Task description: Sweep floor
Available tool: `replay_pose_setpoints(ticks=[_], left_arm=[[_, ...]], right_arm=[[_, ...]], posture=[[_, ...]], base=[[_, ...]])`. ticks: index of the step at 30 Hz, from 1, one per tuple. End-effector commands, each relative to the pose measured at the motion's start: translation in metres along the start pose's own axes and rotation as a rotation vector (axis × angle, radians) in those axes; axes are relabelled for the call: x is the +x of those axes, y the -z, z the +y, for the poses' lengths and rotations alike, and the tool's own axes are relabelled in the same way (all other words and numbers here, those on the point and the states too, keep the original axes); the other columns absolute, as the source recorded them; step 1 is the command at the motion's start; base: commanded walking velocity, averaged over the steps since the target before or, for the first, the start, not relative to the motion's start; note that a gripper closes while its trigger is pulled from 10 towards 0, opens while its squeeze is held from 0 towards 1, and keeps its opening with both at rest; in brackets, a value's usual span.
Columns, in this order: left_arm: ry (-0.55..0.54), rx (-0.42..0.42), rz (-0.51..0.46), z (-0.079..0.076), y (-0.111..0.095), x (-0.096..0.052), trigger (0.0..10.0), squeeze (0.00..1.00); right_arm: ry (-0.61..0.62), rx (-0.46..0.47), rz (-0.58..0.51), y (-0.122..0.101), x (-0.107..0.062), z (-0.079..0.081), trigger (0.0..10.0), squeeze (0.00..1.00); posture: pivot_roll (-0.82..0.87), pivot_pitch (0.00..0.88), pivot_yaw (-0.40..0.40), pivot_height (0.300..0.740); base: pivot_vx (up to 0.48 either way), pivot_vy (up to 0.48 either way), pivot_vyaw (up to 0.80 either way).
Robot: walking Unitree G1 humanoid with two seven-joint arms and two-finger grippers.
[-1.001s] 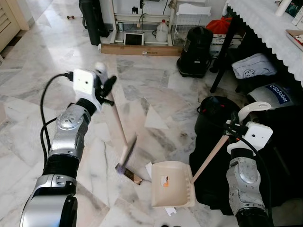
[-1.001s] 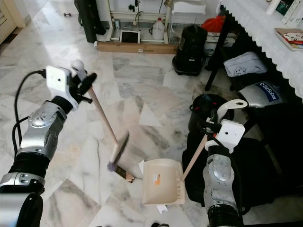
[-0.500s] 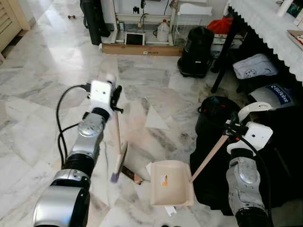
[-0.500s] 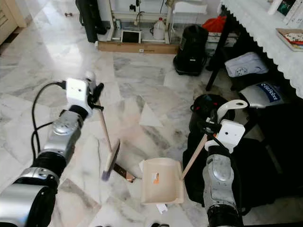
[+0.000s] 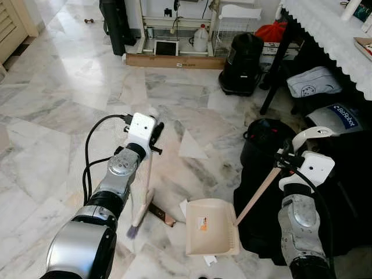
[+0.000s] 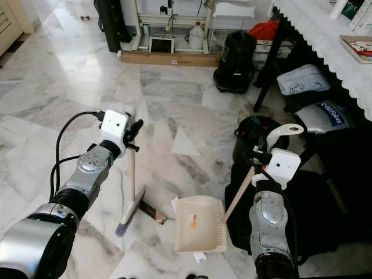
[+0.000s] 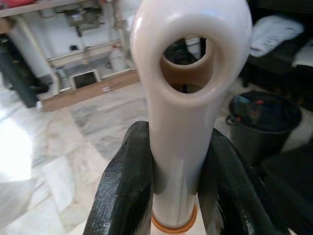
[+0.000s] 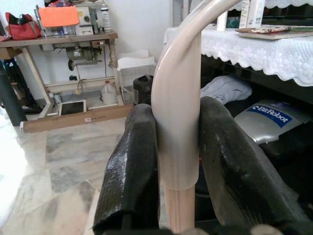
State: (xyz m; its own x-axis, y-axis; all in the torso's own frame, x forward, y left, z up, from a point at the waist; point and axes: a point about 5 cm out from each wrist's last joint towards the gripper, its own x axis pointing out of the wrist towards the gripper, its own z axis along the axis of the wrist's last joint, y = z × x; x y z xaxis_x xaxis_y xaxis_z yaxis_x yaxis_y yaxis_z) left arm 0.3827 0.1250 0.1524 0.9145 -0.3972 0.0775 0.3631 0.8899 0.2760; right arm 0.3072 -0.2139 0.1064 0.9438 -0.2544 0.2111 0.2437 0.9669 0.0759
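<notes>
The wooden-handled broom (image 5: 143,195) is clenched by the left pincer (image 7: 173,196); the beige plastic dustpan (image 5: 210,227), grasped by the right pincer (image 8: 178,161), is angled to receive the brown debris (image 5: 161,215).

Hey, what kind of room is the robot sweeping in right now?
Probably a lived-in home room used for sewing and storage: a polished grey-veined marble floor, a sewing machine on a white metal stand, and a table with a white lace cloth with bags stuffed beneath it.
</notes>
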Motion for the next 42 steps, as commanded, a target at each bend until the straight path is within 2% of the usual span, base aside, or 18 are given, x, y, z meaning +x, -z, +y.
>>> replay_pose_setpoints(ticks=[1,4,6,11,16,21,23,24,27,28,30,34,38,42], left_arm=[[0.046,0.047,-0.018,0.001,-0.006,0.002,10.0,0.0],[0.102,0.076,-0.02,0.001,-0.006,0.0,10.0,0.0],[0.177,0.101,-0.029,0.003,-0.008,-0.003,10.0,0.0],[0.284,0.15,-0.041,0.014,-0.016,-0.01,10.0,0.0],[0.367,0.157,-0.044,0.022,-0.025,-0.015,10.0,0.0],[0.439,0.15,-0.048,0.024,-0.034,-0.019,10.0,0.0],[0.332,0.13,-0.106,0.032,-0.043,-0.015,10.0,0.0],[0.332,0.13,-0.106,0.032,-0.043,-0.015,10.0,0.0],[0.153,0.172,-0.135,0.043,-0.047,-0.011,10.0,0.0],[0.05,0.152,-0.14,0.049,-0.046,-0.011,10.0,0.0],[-0.059,0.094,-0.175,0.052,-0.045,-0.014,10.0,0.0],[-0.154,0.045,-0.196,0.052,-0.04,-0.019,10.0,0.0],[-0.235,-0.021,-0.207,0.043,-0.027,-0.025,10.0,0.0],[-0.258,-0.062,-0.193,0.036,-0.018,-0.026,10.0,0.0]], right_arm=[[0.008,0.001,-0.023,-0.004,0.0,-0.002,10.0,0.0],[0.007,0.003,-0.023,-0.004,0.001,-0.002,10.0,0.0],[0.006,0.003,-0.023,-0.004,0.001,-0.002,10.0,0.0],[0.0,0.004,-0.02,-0.004,0.002,-0.002,10.0,0.0],[-0.004,0.007,-0.019,-0.004,0.003,-0.001,10.0,0.0],[-0.009,0.01,-0.019,-0.004,0.004,0.0,10.0,0.0],[-0.01,0.01,-0.019,-0.004,0.004,0.0,10.0,0.0],[-0.01,0.01,-0.019,-0.004,0.004,0.0,10.0,0.0],[-0.005,0.008,-0.023,-0.005,0.004,0.0,10.0,0.0],[-0.002,0.006,-0.024,-0.005,0.004,0.0,10.0,0.0],[0.003,0.006,-0.031,-0.006,0.003,-0.001,10.0,0.0],[0.011,0.003,-0.041,-0.007,0.002,-0.003,10.0,0.0],[0.016,0.003,-0.05,-0.008,0.002,-0.003,10.0,0.0],[0.025,0.01,-0.053,-0.008,0.001,-0.003,10.0,0.0]], posture=[[0.04,0.118,-0.051,0.74],[0.04,0.119,-0.051,0.74],[0.04,0.119,-0.051,0.74],[0.05,0.119,-0.054,0.74],[0.06,0.116,-0.056,0.74],[0.06,0.115,-0.057,0.74],[0.06,0.114,-0.058,0.74],[0.06,0.114,-0.058,0.74],[0.06,0.113,-0.056,0.74],[0.05,0.112,-0.054,0.74],[0.05,0.113,-0.053,0.74],[0.05,0.113,-0.051,0.74],[0.05,0.108,-0.046,0.74],[0.04,0.102,-0.043,0.74]], base=[[0.0,0.0,0.0],[0.0,0.0,0.0],[0.0,0.0,0.0],[0.0,0.0,0.0],[0.0,0.0,0.0],[0.0,0.0,0.0],[0.0,0.0,0.0],[0.0,0.0,0.0],[0.0,0.0,0.0],[0.0,0.0,0.0],[0.0,0.0,0.0],[0.0,0.0,0.0],[0.0,0.0,0.0],[0.0,0.0,0.0]])
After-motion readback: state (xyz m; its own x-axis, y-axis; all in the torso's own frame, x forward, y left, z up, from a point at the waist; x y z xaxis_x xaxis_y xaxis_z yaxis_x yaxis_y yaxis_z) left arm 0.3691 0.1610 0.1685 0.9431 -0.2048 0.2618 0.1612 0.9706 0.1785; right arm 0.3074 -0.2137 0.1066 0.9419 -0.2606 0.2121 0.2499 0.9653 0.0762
